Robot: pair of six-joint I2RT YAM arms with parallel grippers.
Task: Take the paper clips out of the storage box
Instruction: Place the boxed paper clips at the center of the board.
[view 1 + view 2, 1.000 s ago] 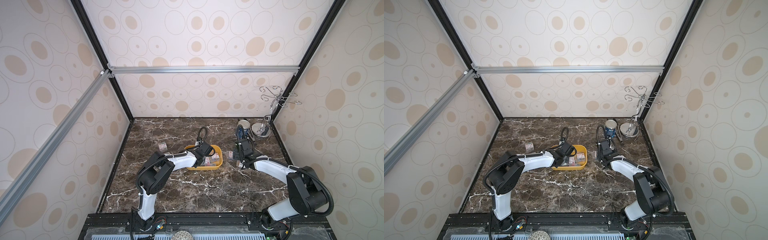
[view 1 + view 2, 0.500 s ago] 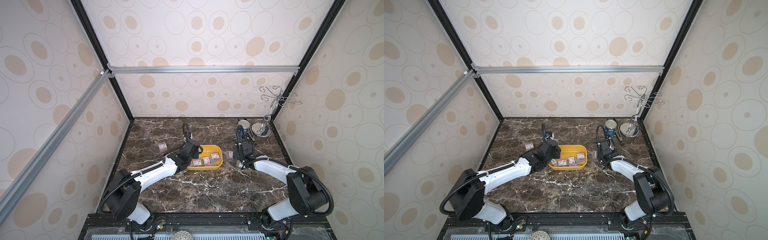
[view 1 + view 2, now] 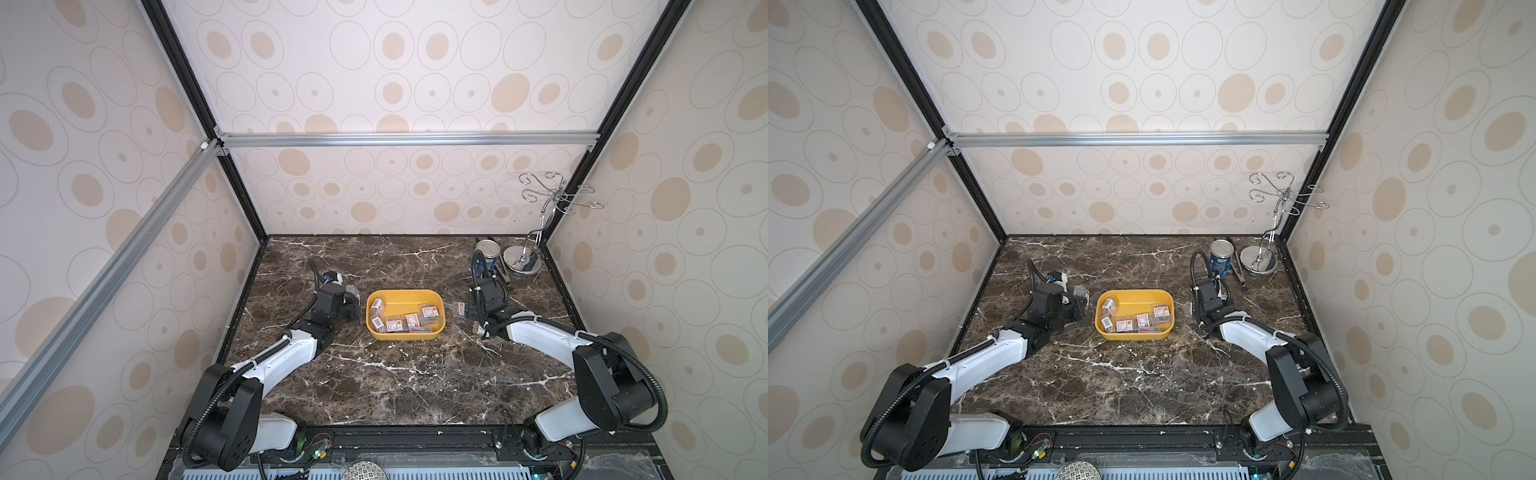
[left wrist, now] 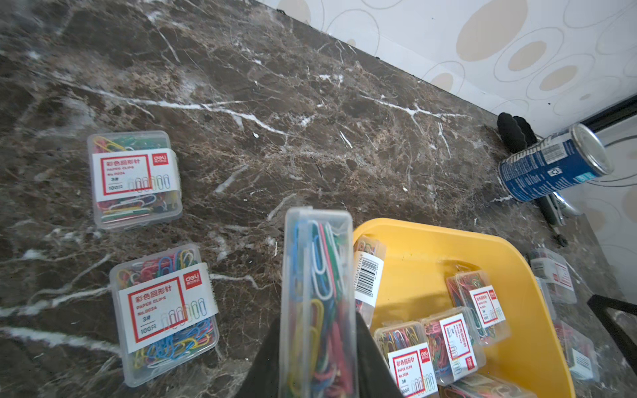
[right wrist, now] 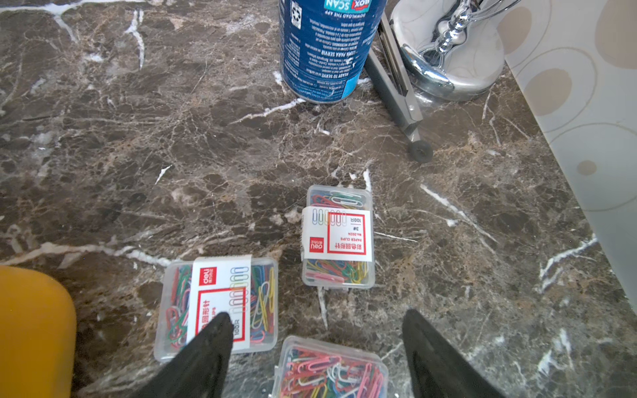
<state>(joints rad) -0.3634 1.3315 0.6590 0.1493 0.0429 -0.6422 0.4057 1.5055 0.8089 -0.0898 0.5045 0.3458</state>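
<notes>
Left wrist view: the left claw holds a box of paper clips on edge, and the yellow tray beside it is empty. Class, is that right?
No: the yellow tray holds several clip boxes, as the left wrist view shows. The left claw does hold a box on edge.

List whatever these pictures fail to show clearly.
- held clip box in left gripper: the left wrist view shows it edge-on, label unseen, lower end cut by the frame edge.
- yellow tray: box count uncertain; too small in both top views, cropped in the left wrist view.
- clip box nearest the open right gripper: cut off by the right wrist view's edge.
- tongs: far end out of the right wrist view, past the blue can.
</notes>
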